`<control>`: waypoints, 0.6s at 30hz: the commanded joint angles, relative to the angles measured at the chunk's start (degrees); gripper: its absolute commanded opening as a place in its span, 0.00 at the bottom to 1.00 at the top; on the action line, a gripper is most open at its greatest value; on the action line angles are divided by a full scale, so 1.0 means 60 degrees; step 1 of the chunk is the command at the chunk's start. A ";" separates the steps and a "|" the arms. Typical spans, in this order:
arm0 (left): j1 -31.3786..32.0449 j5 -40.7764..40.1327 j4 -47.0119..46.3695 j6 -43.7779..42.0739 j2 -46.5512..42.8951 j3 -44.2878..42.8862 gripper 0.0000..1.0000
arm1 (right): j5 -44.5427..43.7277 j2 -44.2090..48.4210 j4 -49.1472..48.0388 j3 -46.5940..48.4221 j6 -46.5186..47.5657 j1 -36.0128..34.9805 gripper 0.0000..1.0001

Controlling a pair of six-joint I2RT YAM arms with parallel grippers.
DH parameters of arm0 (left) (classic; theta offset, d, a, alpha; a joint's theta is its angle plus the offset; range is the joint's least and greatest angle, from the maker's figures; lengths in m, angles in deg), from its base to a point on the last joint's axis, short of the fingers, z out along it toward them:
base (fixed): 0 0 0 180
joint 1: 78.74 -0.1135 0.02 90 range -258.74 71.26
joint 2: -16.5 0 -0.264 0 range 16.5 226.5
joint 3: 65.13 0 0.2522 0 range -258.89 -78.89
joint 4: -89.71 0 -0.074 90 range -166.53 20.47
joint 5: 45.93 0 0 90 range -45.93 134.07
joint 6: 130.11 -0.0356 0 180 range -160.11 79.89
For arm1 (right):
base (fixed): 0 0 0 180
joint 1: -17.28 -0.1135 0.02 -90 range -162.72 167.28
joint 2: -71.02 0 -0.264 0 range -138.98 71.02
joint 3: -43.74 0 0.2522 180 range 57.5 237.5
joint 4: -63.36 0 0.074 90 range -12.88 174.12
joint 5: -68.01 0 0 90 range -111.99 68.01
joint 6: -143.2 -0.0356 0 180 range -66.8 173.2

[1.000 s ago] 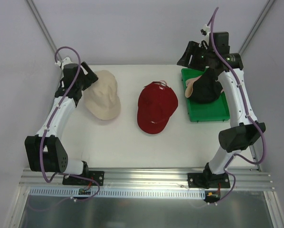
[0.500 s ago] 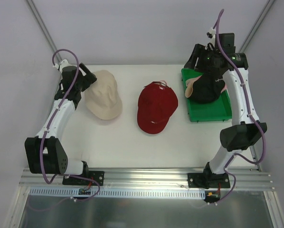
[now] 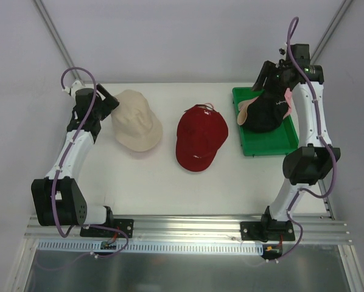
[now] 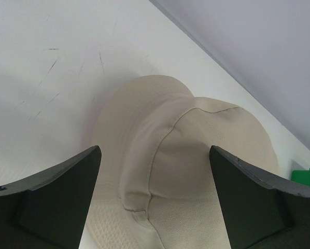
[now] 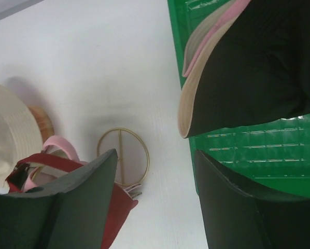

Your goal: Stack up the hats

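My left jaws are spread wide at the far-left side of the white desk (image 3: 164, 176), one finger on either side of the left edge of the cream fabric bucket hat (image 3: 136, 121). The hat sits on a stand, and I cannot tell whether either finger touches the cloth.

The red fabric cap (image 3: 200, 137) lies at mid-desk, well apart from the cream hat, with its brim pointing towards my bases. In my right wrist view a thin gold wire ring (image 5: 123, 155) shows on the desk just beside it.

My right jaws are also spread, with nothing between them, raised over the far end of the green plastic tray (image 3: 270, 145) on the right side. The black fabric hat (image 3: 266, 112) sits in that tray. A pink hat's brim (image 5: 213, 32) and a tan cap's brim (image 5: 187, 98) poke out from under its left side.
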 commanded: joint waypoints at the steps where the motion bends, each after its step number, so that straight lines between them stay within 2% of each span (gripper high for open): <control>1: 0.0011 0.0351 0.1327 -0.0351 0.0224 0.0263 0.87 | -0.0313 -0.0186 0.0469 0.0212 0.0004 0.0325 0.65; 11: 0.0011 0.0966 0.1254 -0.0761 0.0034 -0.0688 0.93 | -0.1425 -0.1401 0.0762 0.0197 0.0195 0.0298 0.62; 18: 0.0011 0.1069 0.1356 -0.1258 -0.0317 -0.1333 0.96 | -0.2348 -0.1680 0.0440 -0.0111 -0.0332 0.1102 0.62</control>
